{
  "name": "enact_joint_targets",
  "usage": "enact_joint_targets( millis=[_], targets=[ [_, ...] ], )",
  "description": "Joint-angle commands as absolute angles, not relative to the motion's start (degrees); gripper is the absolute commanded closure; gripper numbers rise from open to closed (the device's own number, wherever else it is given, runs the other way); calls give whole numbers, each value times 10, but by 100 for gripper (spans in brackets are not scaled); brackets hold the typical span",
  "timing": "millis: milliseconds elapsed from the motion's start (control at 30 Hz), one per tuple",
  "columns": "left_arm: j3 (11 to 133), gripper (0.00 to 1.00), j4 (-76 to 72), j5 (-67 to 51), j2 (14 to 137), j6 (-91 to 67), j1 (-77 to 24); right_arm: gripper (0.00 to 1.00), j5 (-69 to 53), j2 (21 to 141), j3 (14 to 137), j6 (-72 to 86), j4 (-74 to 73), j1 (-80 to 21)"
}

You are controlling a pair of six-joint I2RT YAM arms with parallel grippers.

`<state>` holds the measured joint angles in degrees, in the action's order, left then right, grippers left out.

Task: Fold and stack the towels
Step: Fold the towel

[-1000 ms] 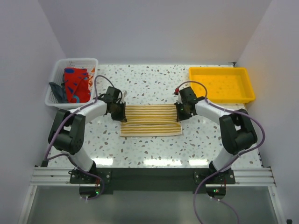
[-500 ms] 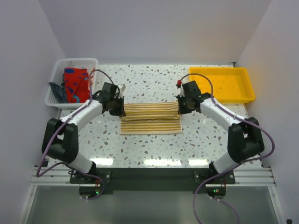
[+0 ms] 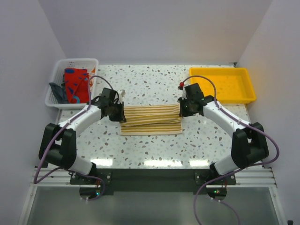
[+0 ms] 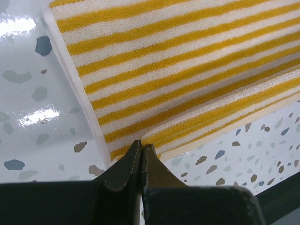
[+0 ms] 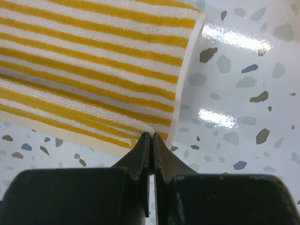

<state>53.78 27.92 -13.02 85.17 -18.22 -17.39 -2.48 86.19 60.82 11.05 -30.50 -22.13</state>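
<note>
Terry cloth in yellow and white stripes, the striped towel lies partly doubled on the speckled surface, to the right of the white mesh basket and a little nearer the arm bases than it. The left gripper is clenched on the corner of the towel's upper layer at the end closer to the basket. The right gripper is clenched on the matching corner at the end farther from the basket.

The towel looks light and limp. It will likely sag between 2 holds and keep no crease unless it is laid flat. Its looped pile should give the jaws good friction, so a thin pinch is enough. The 2 corners of 1 edge seem the right place to hold, kept apart so the edge stays taut.

More towels, 1 orange-red printed towel and 1 dark blue-grey towel, sit bunched inside the basket.
</note>
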Motion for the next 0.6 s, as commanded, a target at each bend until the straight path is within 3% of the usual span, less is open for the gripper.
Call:
enact_joint_targets(
  millis=[0,233,433,567],
  targets=[
    [509,100,295,-84,845,-179,-166,100,20,845,585,115,-315,-207],
    [492,96,263,-86,879,-175,-170,100,10,885,554,127,-274,-208],
    [476,77,252,-91,871,-173,-182,100,2,893,541,128,-267,-213],
    [464,57,265,-96,813,-184,-183,86,-18,855,537,128,-286,-223]
  ],
)
